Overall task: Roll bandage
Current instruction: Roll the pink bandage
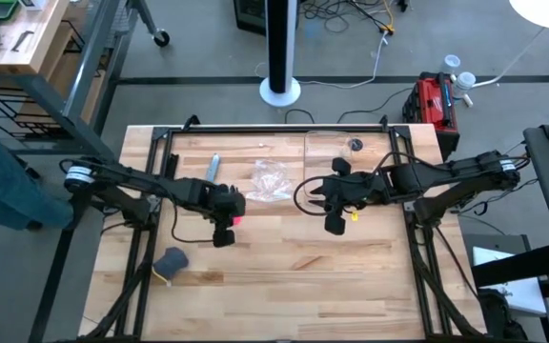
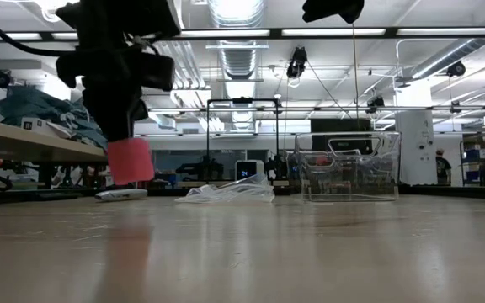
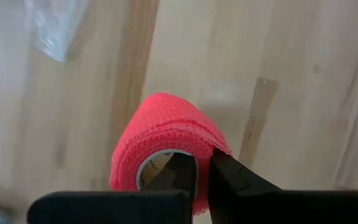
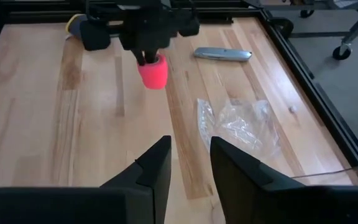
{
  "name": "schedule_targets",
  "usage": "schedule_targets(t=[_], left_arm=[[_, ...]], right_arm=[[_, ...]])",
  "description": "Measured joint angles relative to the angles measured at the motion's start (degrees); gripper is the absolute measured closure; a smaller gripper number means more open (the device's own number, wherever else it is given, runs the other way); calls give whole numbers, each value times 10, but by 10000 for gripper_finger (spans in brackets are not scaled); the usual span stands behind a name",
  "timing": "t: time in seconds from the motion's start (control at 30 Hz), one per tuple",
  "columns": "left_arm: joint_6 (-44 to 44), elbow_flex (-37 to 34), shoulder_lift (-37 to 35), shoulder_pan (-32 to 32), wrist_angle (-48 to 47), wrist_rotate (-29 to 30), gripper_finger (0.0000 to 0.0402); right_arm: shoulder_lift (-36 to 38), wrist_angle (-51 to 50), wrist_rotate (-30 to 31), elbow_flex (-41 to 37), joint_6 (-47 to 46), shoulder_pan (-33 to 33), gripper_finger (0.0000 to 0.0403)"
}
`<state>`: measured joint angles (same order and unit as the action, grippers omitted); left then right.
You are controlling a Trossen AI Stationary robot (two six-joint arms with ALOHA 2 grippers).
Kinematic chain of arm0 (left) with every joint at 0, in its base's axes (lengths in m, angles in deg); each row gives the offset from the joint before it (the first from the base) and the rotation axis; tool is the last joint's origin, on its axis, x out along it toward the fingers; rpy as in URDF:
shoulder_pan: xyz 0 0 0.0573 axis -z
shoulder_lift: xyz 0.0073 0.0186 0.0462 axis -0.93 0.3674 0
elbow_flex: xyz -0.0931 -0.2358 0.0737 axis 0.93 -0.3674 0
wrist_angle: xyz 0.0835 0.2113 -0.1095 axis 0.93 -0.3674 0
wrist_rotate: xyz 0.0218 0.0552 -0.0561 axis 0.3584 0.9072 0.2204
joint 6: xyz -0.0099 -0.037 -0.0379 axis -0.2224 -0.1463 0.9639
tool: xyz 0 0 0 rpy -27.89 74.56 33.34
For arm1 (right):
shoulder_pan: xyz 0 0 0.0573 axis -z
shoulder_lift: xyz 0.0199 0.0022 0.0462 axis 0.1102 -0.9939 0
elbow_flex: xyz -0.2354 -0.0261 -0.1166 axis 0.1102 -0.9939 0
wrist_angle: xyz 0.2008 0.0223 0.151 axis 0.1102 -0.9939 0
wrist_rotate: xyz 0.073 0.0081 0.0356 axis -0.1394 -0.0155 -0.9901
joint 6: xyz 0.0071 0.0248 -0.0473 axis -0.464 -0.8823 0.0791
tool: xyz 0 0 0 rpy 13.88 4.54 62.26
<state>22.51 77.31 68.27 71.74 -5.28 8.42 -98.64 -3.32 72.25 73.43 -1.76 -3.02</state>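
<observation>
Pinched tight in the left gripper [image 3: 202,177], jaws nipping its wall at the core, the bandage [image 3: 166,143] hangs above the table [image 1: 294,257], light and squishy, with the right gripper [image 4: 188,163] spread empty toward 3 o'clock.

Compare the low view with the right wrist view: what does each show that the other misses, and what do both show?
Only the low view shows the clear plastic box standing at the far side of the table, and the gap of air under the bandage roll, so the roll hangs off the table.

Only the right wrist view shows the right tool with its fingers apart and nothing between them, and the grey lump behind the left arm.

Both show the pink roll held by the left tool, the crinkled plastic bag and the grey knife.
</observation>
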Motion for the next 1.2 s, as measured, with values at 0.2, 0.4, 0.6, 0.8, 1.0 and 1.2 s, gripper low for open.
schedule_targets(t=[0.2,0.4,0.6,0.8,1.0,1.2], left_arm=[[14,5,18,-7,11,-2,368],[17,7,21,-8,38,-1,328],[30,7,21,-8,51,-1,300],[42,7,21,-8,51,22,281],[67,20,21,-8,36,24,267],[138,74,21,-10,11,14,271]], right_arm=[[0,0,0,0,0,0,284],[0,0,0,0,0,0,291],[0,1,0,0,0,0,297],[0,4,1,0,0,0,284],[0,5,1,0,0,0,273],[0,7,1,0,0,0,276]])
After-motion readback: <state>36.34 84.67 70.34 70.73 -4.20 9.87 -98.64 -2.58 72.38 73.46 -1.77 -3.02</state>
